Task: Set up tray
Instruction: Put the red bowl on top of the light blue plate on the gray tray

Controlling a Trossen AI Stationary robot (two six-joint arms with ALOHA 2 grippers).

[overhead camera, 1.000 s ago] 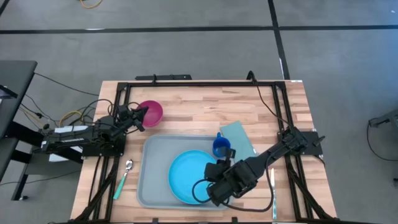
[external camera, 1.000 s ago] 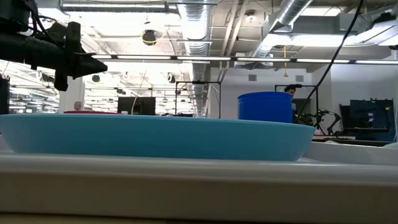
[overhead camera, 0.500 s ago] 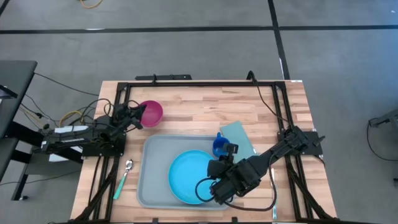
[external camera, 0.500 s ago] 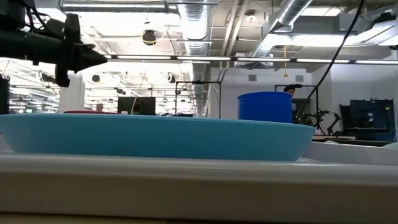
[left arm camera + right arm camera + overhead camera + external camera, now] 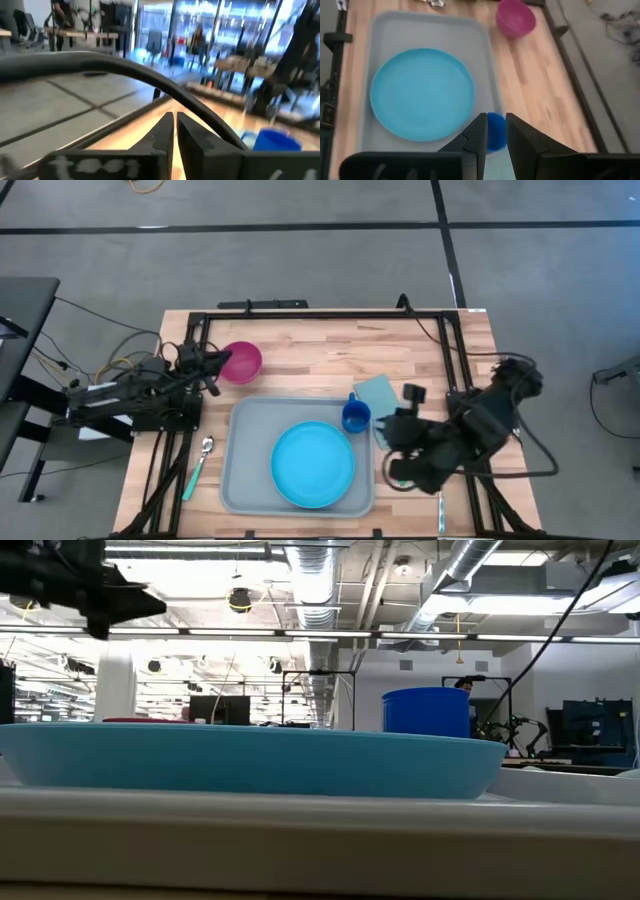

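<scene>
The grey-blue tray (image 5: 245,442) lies on the wooden table's near middle. A round blue plate (image 5: 312,464) rests flat on it, and a blue cup (image 5: 355,416) stands at its far right corner. My right gripper (image 5: 392,442) hangs above the table just right of the tray, slanting down, open by a narrow gap with nothing between its fingers; its wrist view looks down on the plate (image 5: 422,94) and the cup (image 5: 495,131). My left gripper (image 5: 216,364) is shut and level in the air, beside a pink bowl (image 5: 243,362) at the far left.
A teal napkin (image 5: 376,394) lies right of the cup, partly under my right arm. A spoon (image 5: 199,462) lies left of the tray and another utensil (image 5: 440,506) near the right front edge. A black frame (image 5: 320,314) rims the table.
My right gripper has risen from over the plate's near right edge and swung toward the table's right edge, clear of the tray. My left gripper has risen a little beside the pink bowl. The plate and cup have stayed put.
</scene>
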